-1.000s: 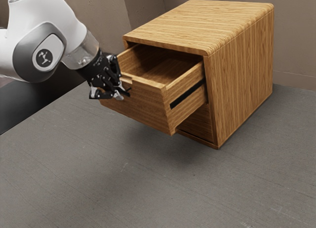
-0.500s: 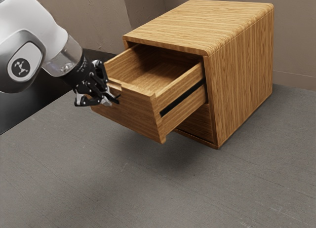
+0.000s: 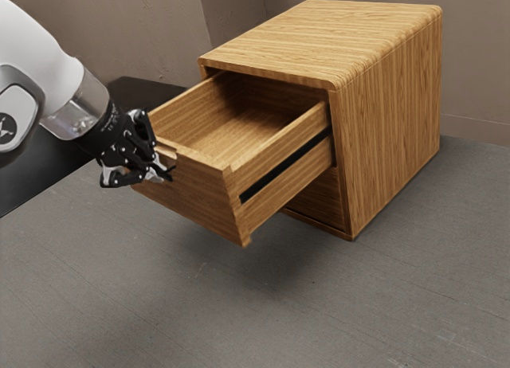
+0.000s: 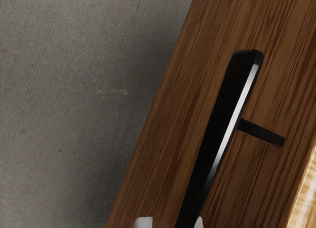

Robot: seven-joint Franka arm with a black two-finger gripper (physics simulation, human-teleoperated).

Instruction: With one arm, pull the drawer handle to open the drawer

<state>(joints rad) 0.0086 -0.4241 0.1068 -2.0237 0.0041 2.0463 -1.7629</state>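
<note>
Drawer handle (image 4: 217,139), a slim black bar on short posts, sits on the front board of the drawer (image 3: 195,194), and my claw (image 3: 151,167) is closed narrow around it. In the wrist view, two pale pads (image 4: 144,222) flank the bar's near end, one on each side. The drawer belongs to the upper bay of the wooden cabinet (image 3: 382,121), which stands on the grey bench (image 3: 159,304) toward its far edge. It is already a good way out. Its front hangs over the bench toward the exterior view's left, its bare inside is open to view, and its back part sits under the cabinet top.

By my reckoning the task is mostly done, and what remains is the last stretch of the pull. To do it well, I should draw straight back along the line of the dark runner slot (image 3: 279,167) in the drawer's side, with no lift and no sideways drift, so the box does not bind in the carcass. I grip near one end of the bar rather than its middle, so an uneven tug could skew the drawer. A steady, gentle pull suits best. I should slow before the runner reaches its stop, since a hard yank there might drag the whole cabinet across the bench or slip the bar out of my pads.
</note>
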